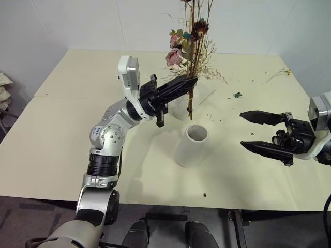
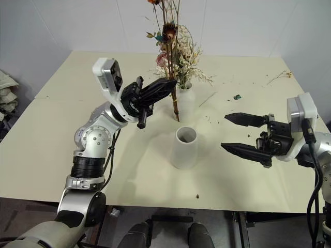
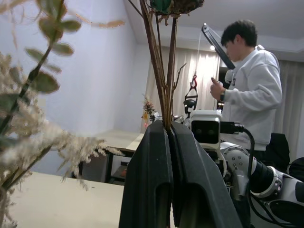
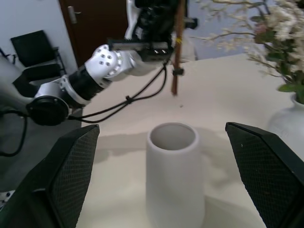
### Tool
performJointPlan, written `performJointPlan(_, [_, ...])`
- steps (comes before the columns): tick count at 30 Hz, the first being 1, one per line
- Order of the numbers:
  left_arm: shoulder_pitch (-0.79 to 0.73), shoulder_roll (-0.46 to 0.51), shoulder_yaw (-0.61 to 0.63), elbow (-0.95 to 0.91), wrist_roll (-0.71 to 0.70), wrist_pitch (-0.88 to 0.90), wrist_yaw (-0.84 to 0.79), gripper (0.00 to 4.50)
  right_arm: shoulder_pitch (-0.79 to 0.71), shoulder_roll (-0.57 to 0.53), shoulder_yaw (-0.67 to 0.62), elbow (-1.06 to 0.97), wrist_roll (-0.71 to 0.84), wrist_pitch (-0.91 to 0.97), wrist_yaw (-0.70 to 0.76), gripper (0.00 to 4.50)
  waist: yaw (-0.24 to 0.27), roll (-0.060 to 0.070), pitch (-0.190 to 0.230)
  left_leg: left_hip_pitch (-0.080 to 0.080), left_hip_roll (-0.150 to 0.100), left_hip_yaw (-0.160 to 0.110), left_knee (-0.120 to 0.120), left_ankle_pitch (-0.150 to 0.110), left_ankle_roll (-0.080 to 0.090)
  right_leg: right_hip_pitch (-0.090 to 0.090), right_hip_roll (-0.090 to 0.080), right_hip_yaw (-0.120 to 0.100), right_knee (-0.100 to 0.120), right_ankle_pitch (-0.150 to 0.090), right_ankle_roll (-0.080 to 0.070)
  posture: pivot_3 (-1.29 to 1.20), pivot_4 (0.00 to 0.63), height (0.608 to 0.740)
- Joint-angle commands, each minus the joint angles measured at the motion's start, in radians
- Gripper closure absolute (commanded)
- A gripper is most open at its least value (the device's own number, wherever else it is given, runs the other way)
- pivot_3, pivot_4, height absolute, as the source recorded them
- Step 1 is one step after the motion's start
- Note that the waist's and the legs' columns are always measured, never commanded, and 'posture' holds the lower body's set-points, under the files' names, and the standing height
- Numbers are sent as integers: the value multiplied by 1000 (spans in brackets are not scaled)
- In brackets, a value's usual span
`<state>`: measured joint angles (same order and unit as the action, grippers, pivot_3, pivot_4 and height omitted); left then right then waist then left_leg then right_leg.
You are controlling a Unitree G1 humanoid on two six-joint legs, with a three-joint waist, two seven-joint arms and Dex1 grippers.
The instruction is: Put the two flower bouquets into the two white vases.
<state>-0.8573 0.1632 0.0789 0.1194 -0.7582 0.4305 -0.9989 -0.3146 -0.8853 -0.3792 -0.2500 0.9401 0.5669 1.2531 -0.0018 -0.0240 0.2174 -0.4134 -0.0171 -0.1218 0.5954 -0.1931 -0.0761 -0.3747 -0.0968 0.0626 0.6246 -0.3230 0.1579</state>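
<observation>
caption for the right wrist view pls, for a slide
Open right gripper faces the empty wide-mouthed vase while the left gripper holds a brown-stemmed bunch above the table.

Cream table (image 1: 62,134), white walls (image 1: 77,23), curtains (image 3: 190,71)

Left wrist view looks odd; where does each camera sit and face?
Left eye view: head camera, down over the table; both arms show.
Right eye view: same scene beside it.
Left wrist view: along the shut left gripper, up the flower stems towards a person.
Right wrist view: between the open right gripper's fingers at the wide vase.
Shared: head and right wrist views show that vase.
</observation>
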Motion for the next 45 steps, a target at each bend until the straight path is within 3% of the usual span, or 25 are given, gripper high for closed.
performJointPlan(1, [-13, -19, -10, 2, 12, -37, -19, 4489, -12, 2, 14, -20, -11, -25, 22, 0, 0, 0, 0, 0, 0, 0, 0, 0, 0, 0, 0, 0, 0, 0, 0, 0, 150, 740])
performJointPlan(10, [9, -91, -48, 90, 92, -162, -53, 4489, -64, 20, 39, -6, -28, -40, 3, 0, 0, 0, 0, -1, 0, 0, 0, 0, 0, 0, 0, 0, -2, 0, 1, 0, 150, 740])
performJointPlan(17, [39, -80, -79, 147, 140, -197, -111, 4489, -56, 29, 21, -24, -22, -40, -32, 0, 0, 0, 0, -3, 0, 0, 0, -1, 1, -1, 0, 0, -3, 0, 1, 0, 150, 740])
performJointPlan(20, [48, -75, -99, 159, 160, -203, -138, 3822, -45, 34, 15, -32, -22, -44, -44, 0, 1, 0, 0, -3, 0, 0, 0, -1, 1, -1, 0, 0, -3, 0, 1, 0, 150, 740])
performJointPlan(27, [28, -83, -93, 155, 164, -201, -129, 1568, 2, -33, -55, 36, -60, -64, 0, 0, 1, 0, 0, -4, 0, -1, 0, -1, 1, -2, 0, 0, -4, 1, 1, 0, 150, 740])
performJointPlan(32, [20, -25, -85, 111, 168, -193, -156, 35, 21, -68, -92, 77, -81, -83, 28, 0, -1, 0, 0, -5, 0, -1, 0, -1, 1, -2, 0, -1, -4, 1, 2, 0, 150, 740])
performJointPlan(37, [4, 165, -56, 64, 162, -141, -248, 35, 38, -58, -99, 72, -92, -96, 32, 0, -13, 0, 0, -4, 1, -1, 0, -1, 1, -3, 1, -1, -2, 1, 1, 0, 150, 740])
performJointPlan(45, [-10, 391, -2, 11, 106, -28, -354, 35, 48, -57, -82, 117, -145, -158, 55, 0, -5, 1, 0, -5, 0, -1, -1, -1, 1, -3, 0, -1, -3, 1, 1, 0, 150, 740])
